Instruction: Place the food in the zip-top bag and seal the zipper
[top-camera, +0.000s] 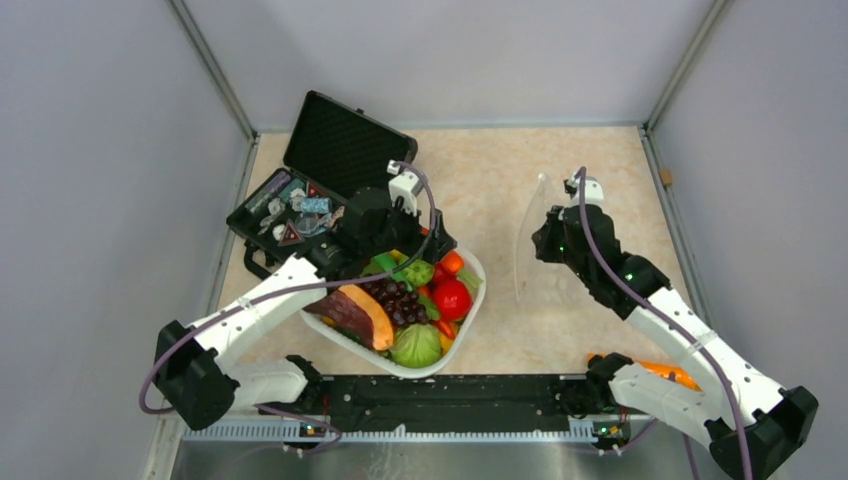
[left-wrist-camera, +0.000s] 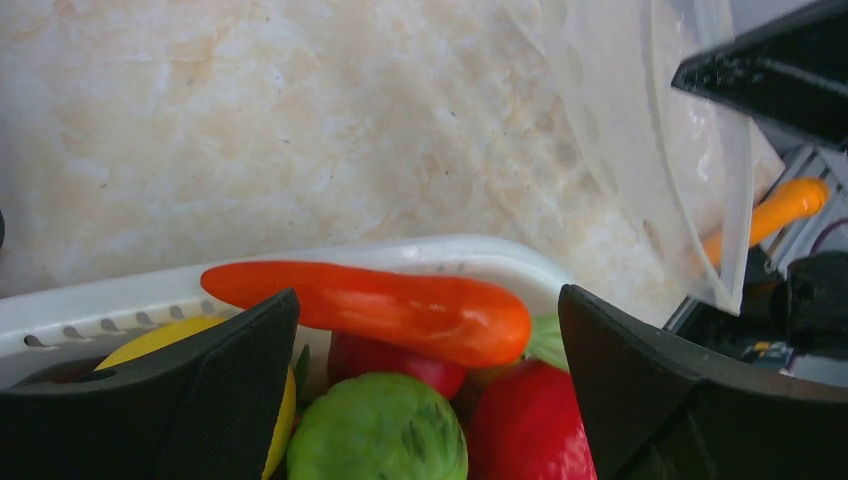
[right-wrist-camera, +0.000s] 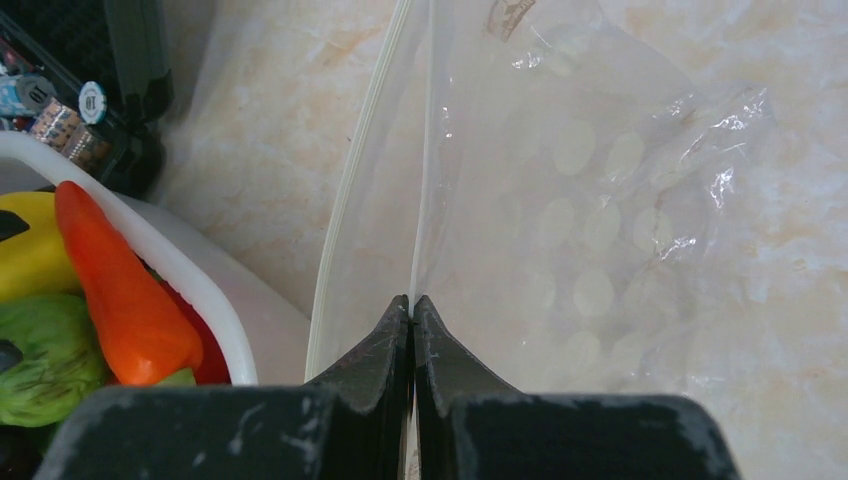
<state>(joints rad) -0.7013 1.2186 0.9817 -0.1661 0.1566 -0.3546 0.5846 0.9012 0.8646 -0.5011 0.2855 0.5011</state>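
Note:
The food lies heaped in a white basket (top-camera: 470, 320): an orange-red pepper (left-wrist-camera: 400, 310), a round green piece (left-wrist-camera: 380, 430), a red piece (left-wrist-camera: 525, 420) and a yellow lemon (left-wrist-camera: 150, 340). My left gripper (left-wrist-camera: 428, 300) hangs open just above the pile, one finger on each side of the pepper and green piece, holding nothing. To the right, the clear zip-top bag (top-camera: 530, 250) stands upright on the table. My right gripper (right-wrist-camera: 412, 300) is shut on one edge of its mouth. The zipper (right-wrist-camera: 345, 230) curves away to the left, so the mouth gapes towards the basket.
A black hard case (top-camera: 320, 170) lies open behind the basket. A papaya slice (top-camera: 360, 312), a dark grape bunch (top-camera: 398, 298) and a green leafy head (top-camera: 416, 345) share the basket. An orange piece (top-camera: 665, 372) lies by the right arm's base. Grey walls enclose the table.

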